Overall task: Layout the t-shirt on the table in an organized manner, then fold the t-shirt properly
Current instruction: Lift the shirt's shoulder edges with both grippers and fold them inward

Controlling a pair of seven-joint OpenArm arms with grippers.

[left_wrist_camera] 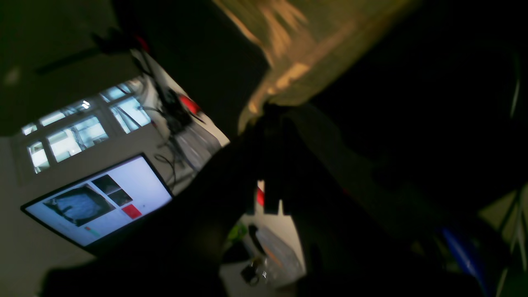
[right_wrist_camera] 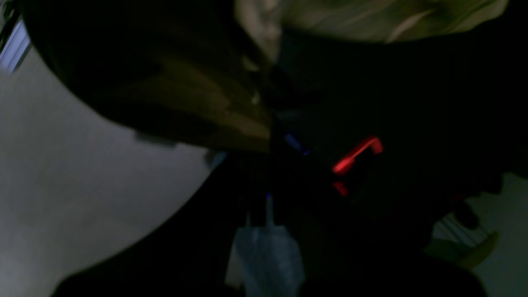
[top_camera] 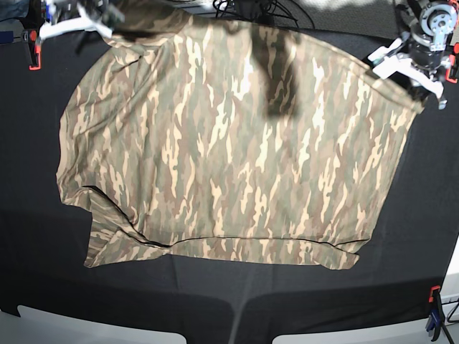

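We have the t-shirt (top_camera: 229,158) pulled out across the middle of the table (top_camera: 43,272), its far edge lifted at two corners while the rest trails toward the near edge. Our left gripper (top_camera: 414,92) pinches the shirt at the table's far right corner, and our right gripper (top_camera: 109,30) pinches it at the far left corner — both sets of fingers are clamped tight on fabric, not released. In the left wrist view the camouflage cloth (left_wrist_camera: 297,53) bunches into the closed fingertips, and in the right wrist view the cloth (right_wrist_camera: 371,16) hangs above a very dark, blurred gripper, so the exact bite there is, we think, only a small fold of hem. Holding two far corners apart keeps that edge taut and straight, and the upper part is lifted off the table. The near edge is less tidy: a folded-under flap (top_camera: 118,229) sits toward the near left, and a small curl (top_camera: 344,254) toward the near right. We judge the layout step to be under way, with smoothing of those near corners needed before any fold. A red clamp (top_camera: 33,49) grips the table's left edge.
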